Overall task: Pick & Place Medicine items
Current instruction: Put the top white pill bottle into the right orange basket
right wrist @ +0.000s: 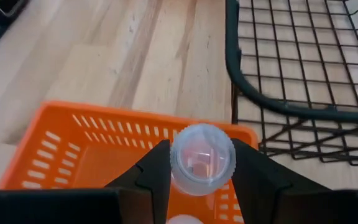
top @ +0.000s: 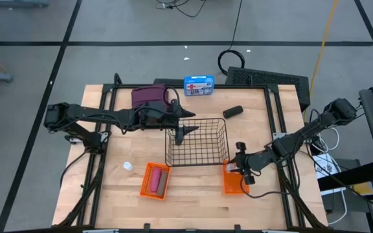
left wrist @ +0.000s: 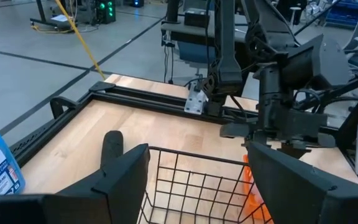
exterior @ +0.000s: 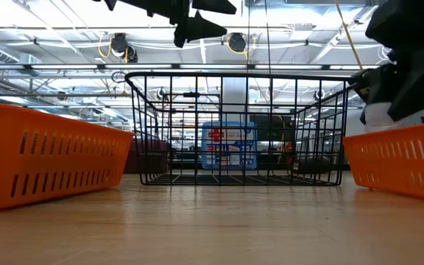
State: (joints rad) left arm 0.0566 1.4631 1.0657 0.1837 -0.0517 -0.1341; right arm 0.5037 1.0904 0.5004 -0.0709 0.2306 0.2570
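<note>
My right gripper (top: 241, 167) is shut on a small white round bottle (right wrist: 202, 158) over the right orange basket (top: 233, 184). My left gripper (top: 183, 133) hangs open and empty above the left rim of the black wire basket (top: 199, 141). Another white bottle (top: 127, 166) stands on the bare table, left of the left orange basket (top: 146, 182), which holds a pink cylinder (top: 158, 180). A maroon pouch (top: 149, 96) lies on the table at the far left. A dark-grey oblong piece (top: 232, 111) lies beyond the wire basket's far right corner. My right gripper pinches the bottle's round side (right wrist: 174, 158) between its two fingers (right wrist: 154, 177), one on either side. The fingers slant downward from the table's right side. The bottle's round end faces the wrist camera, and the bottle hangs over the orange basket's inside (right wrist: 104, 168).
A blue first-aid box (top: 198, 85) stands at the far edge. Black frame rails (top: 274, 116) run along the table's sides. A white round thing (right wrist: 182, 219) shows low in the right orange basket. Bare wood lies between the two orange baskets, near the front edge.
</note>
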